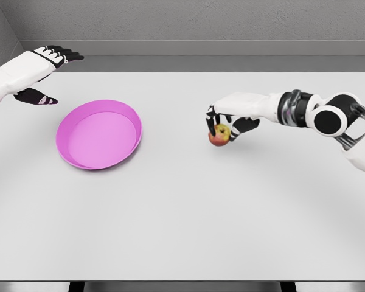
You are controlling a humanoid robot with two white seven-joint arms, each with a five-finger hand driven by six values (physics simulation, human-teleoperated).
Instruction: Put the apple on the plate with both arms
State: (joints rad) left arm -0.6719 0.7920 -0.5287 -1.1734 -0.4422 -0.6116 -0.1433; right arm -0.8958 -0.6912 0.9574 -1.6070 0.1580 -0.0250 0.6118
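Table [188, 213] carries apple [219, 135], well right of plate [99, 134]; my right hand [226, 121] clamps it; left hand [39, 67] open beyond plate. Risk: thin fingertip grip, apple may roll

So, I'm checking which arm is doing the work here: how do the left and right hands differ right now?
The right hand is curled around the apple on the table, right of the pink plate; the left hand holds nothing. The right hand's fingers are closed and point down; the left hand's fingers are spread flat. The left hand hovers up left of the plate, farther from the apple. Both are white with dark fingers.
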